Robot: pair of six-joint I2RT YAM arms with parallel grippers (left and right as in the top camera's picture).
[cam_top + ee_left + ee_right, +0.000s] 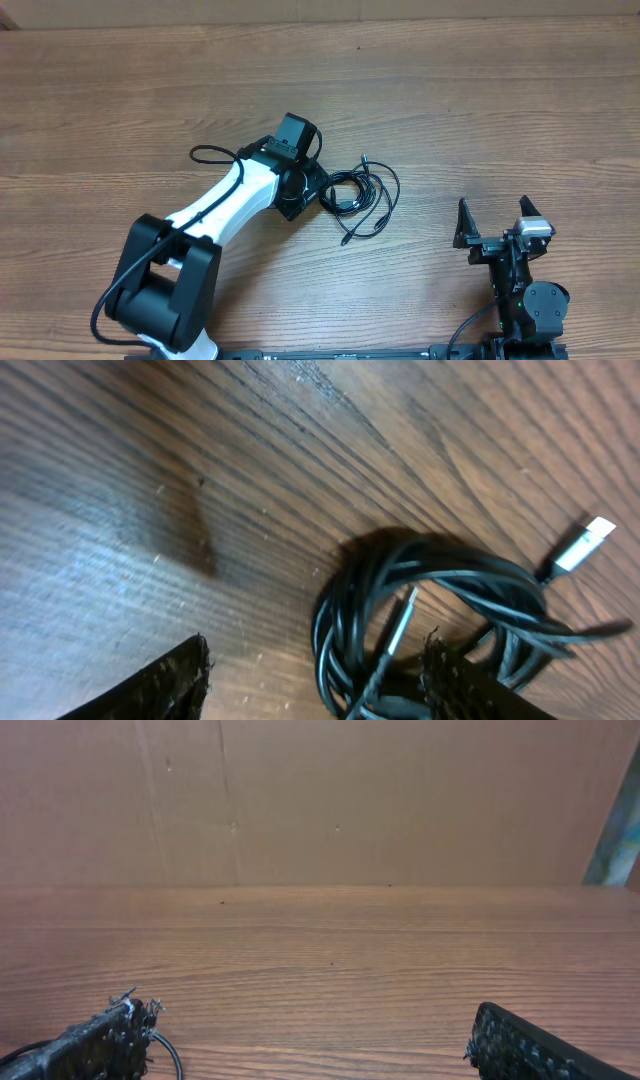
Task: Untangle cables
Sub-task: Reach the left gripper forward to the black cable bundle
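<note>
Close to the near edge of the wooden table, toward its right corner, the right gripper is seen with its jaws spread wide and nothing between them; only bare wood is faced by it in its own wrist view. From the near left corner the left arm is stretched toward the middle of the table. There the left gripper is held low over the wood, jaws apart and clamped on nothing. The cables are found just right of it, around the table's middle, as a loose coil of thin black cords. In the left wrist view the coil's near side is lain between the fingers, one finger being set over its strands. A silvery plug is shown beyond the coil. A brown cardboard wall is seen behind the far edge.
</note>
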